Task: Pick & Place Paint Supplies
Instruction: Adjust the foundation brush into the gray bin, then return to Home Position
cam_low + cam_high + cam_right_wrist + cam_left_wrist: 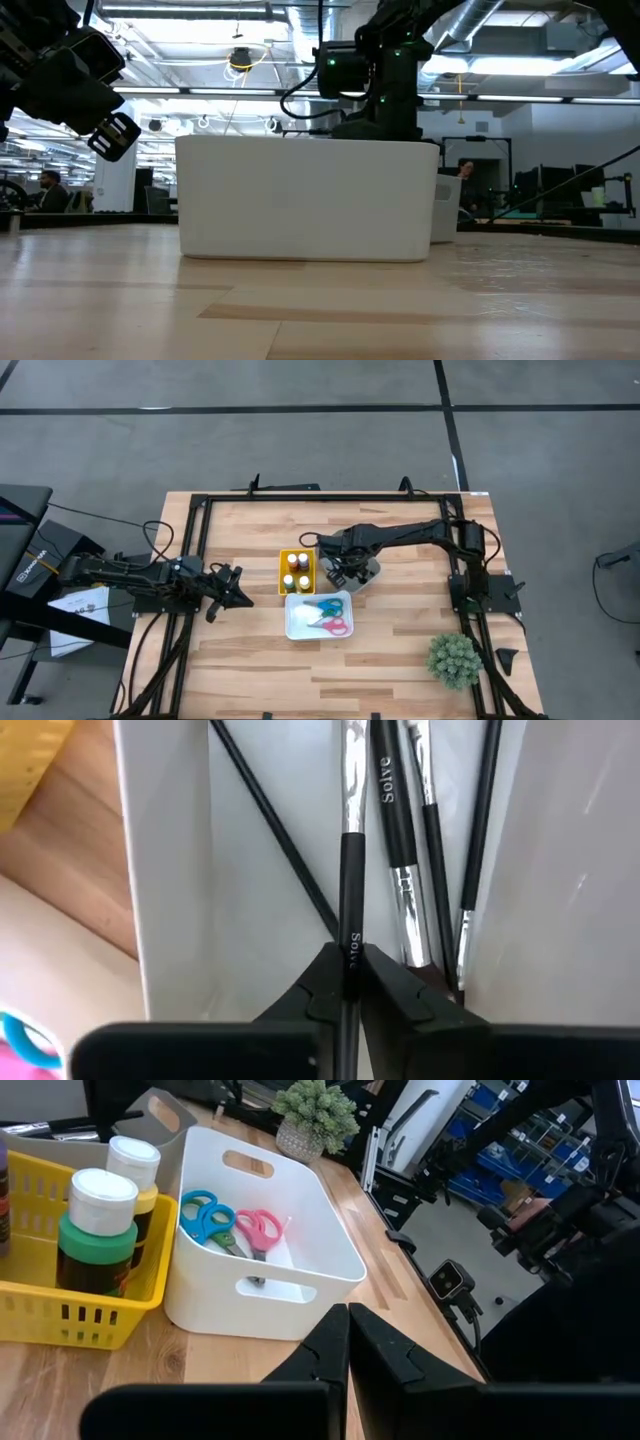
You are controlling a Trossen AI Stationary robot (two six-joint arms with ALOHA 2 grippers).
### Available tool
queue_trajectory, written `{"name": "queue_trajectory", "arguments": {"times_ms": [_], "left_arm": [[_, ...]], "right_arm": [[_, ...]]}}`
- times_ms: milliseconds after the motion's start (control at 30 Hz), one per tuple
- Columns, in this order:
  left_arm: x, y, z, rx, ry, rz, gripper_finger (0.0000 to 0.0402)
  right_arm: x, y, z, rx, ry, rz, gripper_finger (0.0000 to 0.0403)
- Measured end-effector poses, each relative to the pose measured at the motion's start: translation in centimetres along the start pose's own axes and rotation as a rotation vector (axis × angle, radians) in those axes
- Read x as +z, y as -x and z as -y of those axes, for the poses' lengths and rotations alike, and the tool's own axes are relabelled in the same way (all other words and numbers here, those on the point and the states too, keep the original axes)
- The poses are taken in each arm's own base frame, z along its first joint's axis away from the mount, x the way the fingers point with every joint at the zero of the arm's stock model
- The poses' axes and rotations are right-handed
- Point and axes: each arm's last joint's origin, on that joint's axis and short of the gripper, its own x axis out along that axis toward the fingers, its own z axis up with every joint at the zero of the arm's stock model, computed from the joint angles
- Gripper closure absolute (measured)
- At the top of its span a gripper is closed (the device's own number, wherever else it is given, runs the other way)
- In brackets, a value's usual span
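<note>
Sorting looks largely done: bottles [297, 571] and scissors [328, 616] binned, right gripper [348, 982] clenched on a paintbrush [349, 870] inside the grey bin [170, 870], left gripper [232, 588] closed, idle, well apart.

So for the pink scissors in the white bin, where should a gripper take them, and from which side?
Probably from straight above, across the shank just below the pink scissors' loops. They lie flat on the floor of the white bin with the blue scissors close alongside, and the walls block any side approach. A narrow pinch there should avoid catching the neighbour.
</note>
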Motion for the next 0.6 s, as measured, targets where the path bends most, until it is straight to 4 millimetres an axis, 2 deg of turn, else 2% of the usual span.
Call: {"name": "queue_trajectory", "arguments": {"times_ms": [233, 500, 600], "left_arm": [[0.0, 0.0, 0.0, 0.0, 0.007, 0.0, 0.0399], [0.0, 0.0, 0.0, -0.001, 0.007, 0.0, 0.0399], [0.0, 0.0, 0.0, -0.001, 0.007, 0.0, 0.0399]], "right_arm": [[0.0, 0.0, 0.0, 0.002, 0.013, 0.0, 0.0341], [0.0, 0.0, 0.0, -0.015, 0.026, 0.017, 0.031], [-0.2, 1.3, 0.2, 0.002, 0.029, 0.048, 0.03]]}}
